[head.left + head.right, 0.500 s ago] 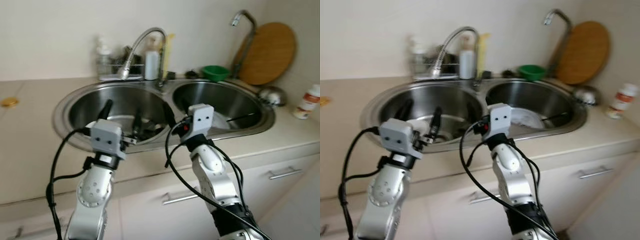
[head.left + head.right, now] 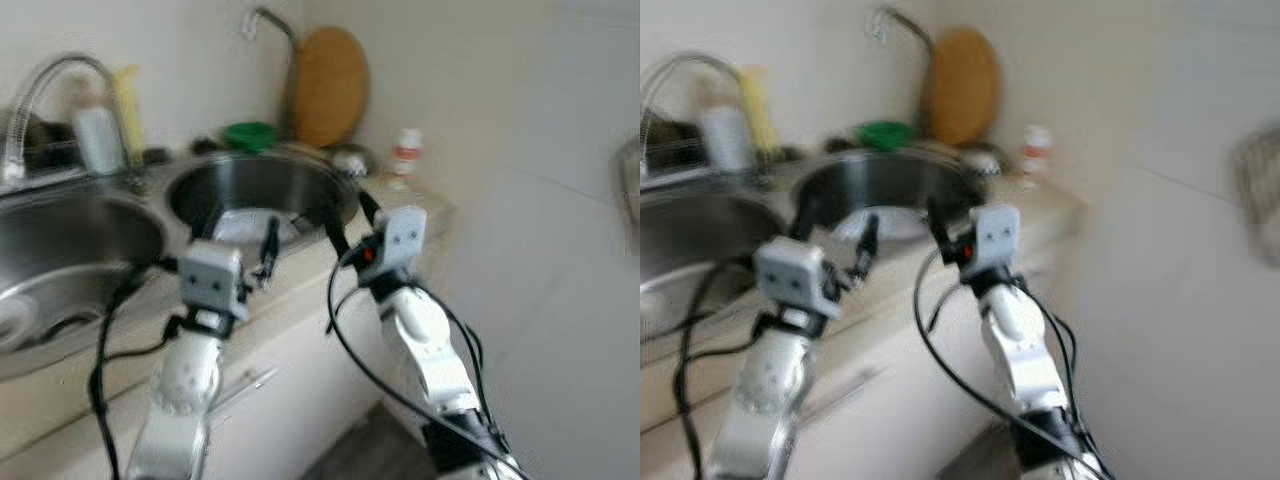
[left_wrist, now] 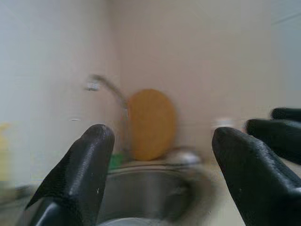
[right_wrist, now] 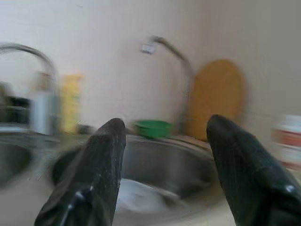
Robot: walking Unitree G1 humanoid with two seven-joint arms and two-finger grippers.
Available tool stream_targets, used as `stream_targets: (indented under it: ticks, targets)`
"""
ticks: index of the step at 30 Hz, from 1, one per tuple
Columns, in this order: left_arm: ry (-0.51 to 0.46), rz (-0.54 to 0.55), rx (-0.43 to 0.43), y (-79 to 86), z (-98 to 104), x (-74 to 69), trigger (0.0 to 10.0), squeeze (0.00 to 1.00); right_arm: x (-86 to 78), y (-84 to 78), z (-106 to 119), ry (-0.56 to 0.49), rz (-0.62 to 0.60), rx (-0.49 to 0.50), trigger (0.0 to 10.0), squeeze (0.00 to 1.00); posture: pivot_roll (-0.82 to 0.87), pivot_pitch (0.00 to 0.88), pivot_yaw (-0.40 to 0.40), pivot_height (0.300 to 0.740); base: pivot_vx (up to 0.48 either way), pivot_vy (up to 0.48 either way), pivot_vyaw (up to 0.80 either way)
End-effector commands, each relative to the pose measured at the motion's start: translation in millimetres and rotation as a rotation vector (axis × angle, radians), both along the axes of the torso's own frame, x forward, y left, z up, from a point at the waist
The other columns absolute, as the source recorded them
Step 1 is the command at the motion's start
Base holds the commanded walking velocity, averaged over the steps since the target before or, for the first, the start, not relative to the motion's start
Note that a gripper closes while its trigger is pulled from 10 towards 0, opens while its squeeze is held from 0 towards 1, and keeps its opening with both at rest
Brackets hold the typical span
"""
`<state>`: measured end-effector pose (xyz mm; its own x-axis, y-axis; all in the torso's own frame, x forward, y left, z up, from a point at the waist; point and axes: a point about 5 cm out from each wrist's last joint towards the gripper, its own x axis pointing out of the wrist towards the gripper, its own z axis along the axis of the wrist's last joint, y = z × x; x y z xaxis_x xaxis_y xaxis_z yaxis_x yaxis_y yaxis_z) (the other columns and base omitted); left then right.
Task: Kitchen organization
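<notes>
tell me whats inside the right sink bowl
A white plate lies in the right sink bowl. The picture is blurred, and the near rim and the left gripper cover part of the bottom, so anything else there cannot be told.

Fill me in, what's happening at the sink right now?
Nothing is being handled. The left gripper and right gripper are both held out open and empty in front of the right sink basin, where a white plate lies. Behind it a green bowl and a round wooden board stand at the wall, with a small white bottle on the counter. The pictures are blurred.
</notes>
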<state>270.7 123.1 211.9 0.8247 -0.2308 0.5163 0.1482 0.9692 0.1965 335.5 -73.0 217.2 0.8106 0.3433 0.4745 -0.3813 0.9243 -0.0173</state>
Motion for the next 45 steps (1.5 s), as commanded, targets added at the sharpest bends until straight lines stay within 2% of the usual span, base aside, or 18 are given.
stream_targets:
  ticks: [1, 6, 14, 17, 25, 36, 40, 45]
  targets:
    - [-0.014, 0.005, 0.020, 1.7, 2.3, -0.3, 10.0, 0.00, -0.4, 0.7, 4.5, -0.016, -0.002, 0.013, 10.0, 0.00, 0.01, 0.000, -0.048, 0.736, 0.000, 0.000, -0.80]
    - [0.000, 0.006, 0.026, 1.8, -0.5, 0.8, 10.0, 0.00, -0.5, -0.4, 3.1, -0.008, -0.014, 0.016, 10.0, 0.00, 0.01, 0.000, -0.047, 0.736, 0.000, -0.059, -0.80]
    - [0.032, 0.012, 0.015, 3.3, -7.3, 1.6, 10.0, 0.00, 2.4, -8.0, -3.5, 0.020, -0.070, -0.008, 10.0, 0.00, 0.01, 0.000, -0.043, 0.736, 0.000, -0.480, -0.80]
    - [0.038, 0.013, 0.015, 3.5, -8.4, 1.4, 10.0, 0.00, 2.9, -7.8, -7.3, 0.032, -0.084, -0.049, 10.0, 0.00, 0.01, 0.000, -0.040, 0.736, 0.000, -0.480, 0.00]
    - [0.046, 0.013, 0.016, 3.7, -10.3, 2.0, 10.0, 0.00, 3.2, -6.3, -12.6, 0.062, -0.091, -0.049, 10.0, 0.00, 0.01, 0.000, -0.039, 0.736, 0.000, -0.480, 0.00]
    - [0.054, 0.013, 0.018, 2.5, -14.1, 1.8, 10.0, 0.00, 5.0, -7.7, -14.9, 0.071, -0.101, -0.055, 10.0, 0.00, 0.01, 0.000, -0.045, 0.736, 0.000, -0.461, -0.76]
    - [0.056, 0.012, 0.019, 1.5, -15.4, 2.1, 10.0, 0.00, 4.9, -6.5, -16.6, 0.070, -0.105, -0.081, 10.0, 0.00, 0.00, 0.000, -0.046, 0.736, 0.000, -0.259, 0.00]
    - [0.083, 0.021, 0.013, 2.8, -19.1, 4.4, 10.0, 0.00, 7.2, -8.1, -20.5, 0.104, -0.112, -0.062, 10.0, 0.00, 0.00, 0.000, -0.047, 0.736, 0.000, 0.000, -0.16]
